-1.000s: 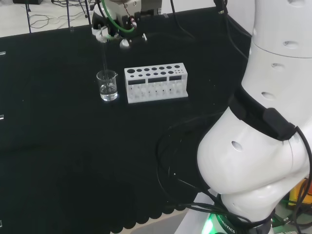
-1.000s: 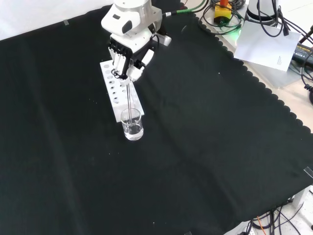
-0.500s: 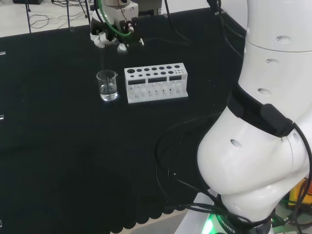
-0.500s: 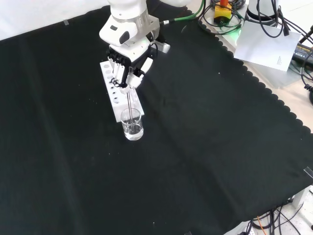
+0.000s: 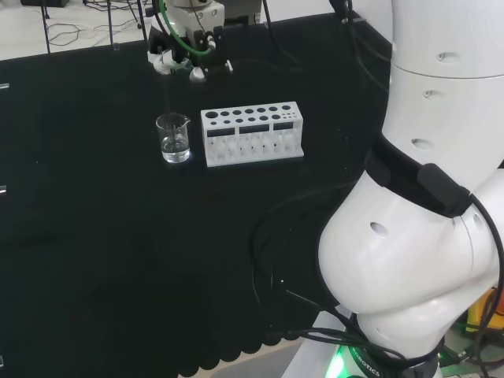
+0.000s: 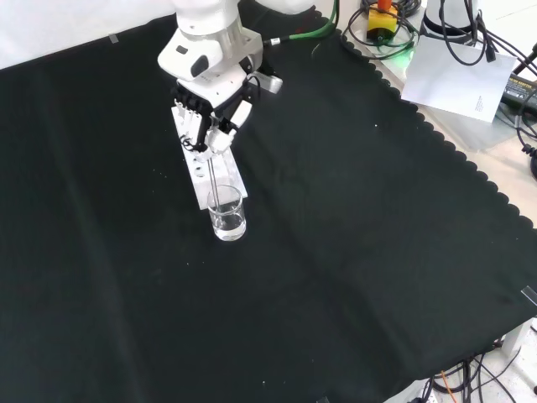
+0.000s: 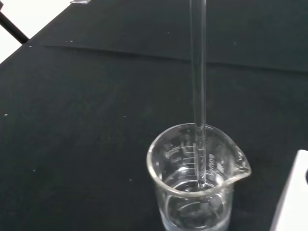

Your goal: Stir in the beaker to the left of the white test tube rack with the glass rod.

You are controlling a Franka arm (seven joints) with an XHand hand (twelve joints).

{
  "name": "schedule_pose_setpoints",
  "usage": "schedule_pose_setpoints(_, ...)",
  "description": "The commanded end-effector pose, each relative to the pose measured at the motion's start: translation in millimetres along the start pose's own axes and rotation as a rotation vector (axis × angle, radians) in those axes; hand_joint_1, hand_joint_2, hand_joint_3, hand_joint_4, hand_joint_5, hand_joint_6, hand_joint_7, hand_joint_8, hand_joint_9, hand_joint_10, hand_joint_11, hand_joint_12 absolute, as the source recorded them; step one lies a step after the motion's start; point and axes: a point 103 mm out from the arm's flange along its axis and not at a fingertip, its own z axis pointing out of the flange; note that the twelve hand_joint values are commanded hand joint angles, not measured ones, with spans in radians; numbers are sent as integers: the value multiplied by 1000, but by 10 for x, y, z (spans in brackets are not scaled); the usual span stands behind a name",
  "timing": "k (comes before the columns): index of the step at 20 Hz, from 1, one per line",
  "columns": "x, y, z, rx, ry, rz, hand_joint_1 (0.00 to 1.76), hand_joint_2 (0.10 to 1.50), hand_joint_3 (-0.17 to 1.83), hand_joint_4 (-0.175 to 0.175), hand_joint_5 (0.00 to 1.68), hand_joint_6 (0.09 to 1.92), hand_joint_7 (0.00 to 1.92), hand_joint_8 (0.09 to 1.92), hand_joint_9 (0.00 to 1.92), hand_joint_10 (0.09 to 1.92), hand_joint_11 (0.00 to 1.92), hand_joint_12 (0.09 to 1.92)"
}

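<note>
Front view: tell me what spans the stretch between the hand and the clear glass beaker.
The thin glass rod runs down from the hand into the beaker; nothing else lies between.

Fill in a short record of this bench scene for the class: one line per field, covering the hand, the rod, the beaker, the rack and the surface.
hand: hand above the rack, fingers curled round the top of the glass rod
rod: upright, lower end inside the beaker
beaker: clear glass, spouted, holding a little clear liquid
rack: white test tube rack right of the beaker in the head view; tubes cannot be made out
surface: black cloth
</note>
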Motion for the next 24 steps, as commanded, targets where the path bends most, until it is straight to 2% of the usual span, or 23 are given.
schedule_pose_setpoints(1,-104,-75,-23,10,7,30,1301,1133,-175,-175,1084,611,1180,1002,1624,894,1638,784)
schedule_pose_setpoints(5,-38,-152,-79,8,-14,25,1301,1133,-175,-175,1085,610,1181,1001,1625,892,1638,783)
schedule_pose_setpoints(10,167,-240,-49,24,-25,3,1301,1132,-175,-175,1085,609,1182,1000,1625,891,1638,782)
schedule_pose_setpoints(15,277,-162,16,44,-28,-17,1301,1132,-175,-175,1086,607,1183,998,1626,890,1638,782)
schedule_pose_setpoints(21,211,75,-18,24,-20,-9,1301,1131,-175,-175,1087,606,1183,997,1627,888,1638,781)
schedule_pose_setpoints(24,157,105,-15,22,-21,-4,1301,1131,-175,-175,1088,605,1184,996,1627,888,1638,781)
